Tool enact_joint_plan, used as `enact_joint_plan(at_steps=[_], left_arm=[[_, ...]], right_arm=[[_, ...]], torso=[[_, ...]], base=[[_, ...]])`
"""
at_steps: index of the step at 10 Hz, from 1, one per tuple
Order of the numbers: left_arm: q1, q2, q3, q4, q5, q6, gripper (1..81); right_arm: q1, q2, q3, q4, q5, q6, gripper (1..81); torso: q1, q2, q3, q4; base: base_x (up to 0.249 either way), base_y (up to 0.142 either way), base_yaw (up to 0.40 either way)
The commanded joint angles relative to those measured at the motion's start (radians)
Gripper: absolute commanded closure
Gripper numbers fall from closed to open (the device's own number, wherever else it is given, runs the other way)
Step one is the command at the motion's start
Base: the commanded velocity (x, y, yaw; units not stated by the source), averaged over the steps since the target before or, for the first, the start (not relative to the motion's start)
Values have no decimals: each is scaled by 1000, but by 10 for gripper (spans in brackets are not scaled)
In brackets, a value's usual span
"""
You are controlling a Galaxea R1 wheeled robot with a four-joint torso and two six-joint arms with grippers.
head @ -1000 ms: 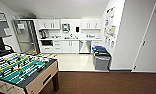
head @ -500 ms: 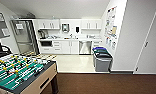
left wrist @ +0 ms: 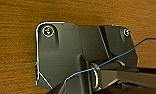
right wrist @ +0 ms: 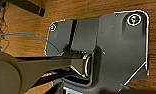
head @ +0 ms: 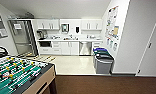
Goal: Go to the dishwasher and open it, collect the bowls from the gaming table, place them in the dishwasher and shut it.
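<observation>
**Approach to kitchenette — dishwasher ahead, shut**

End effectors: both wrist views look down past the robot's own dark plate and bar onto brown wood-grain floor. Fingers not resolvable in either, so I cannot tell whether the left or right gripper stands wide or narrow. Nothing appears to be carried. Both arms seem to hang low, clear of any work surface.

Key relation: the dishwasher (head: 85, 48) lies straight ahead and well apart from the robot, roughly on the head view's centre line, a touch right of middle. Judged from that alone, neither arm has a clear advantage; the right may be marginally nearer. The door front faces the robot squarely, its long axis upright.

Appearance: steel front, set in the white lower cabinets (head: 69, 48) under the counter (head: 70, 39). Door closed. Handle too blurred to place.

Surroundings: bins (head: 103, 61) stand to the right of the pale kitchen floor (head: 74, 64), near the wall. A foosball table (head: 17, 75) sits close on the left — green field, rods. Steel fridge (head: 22, 37) at far left.
</observation>
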Motion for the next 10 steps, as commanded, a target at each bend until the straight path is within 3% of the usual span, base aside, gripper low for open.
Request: enact_joint_plan(at_steps=[1, 10], left_arm=[[-50, -20, 11, 13, 43, 4, 10], [-50, -20, 6, 13, 43, 4, 10]], right_arm=[[43, -23, 5, 10, -53, -3, 10], [41, 5, -31, 7, -53, -3, 10]], torso=[[0, 0, 0, 0], [0, 0, 0, 0]], base=[[201, 0, 0], [201, 0, 0]])
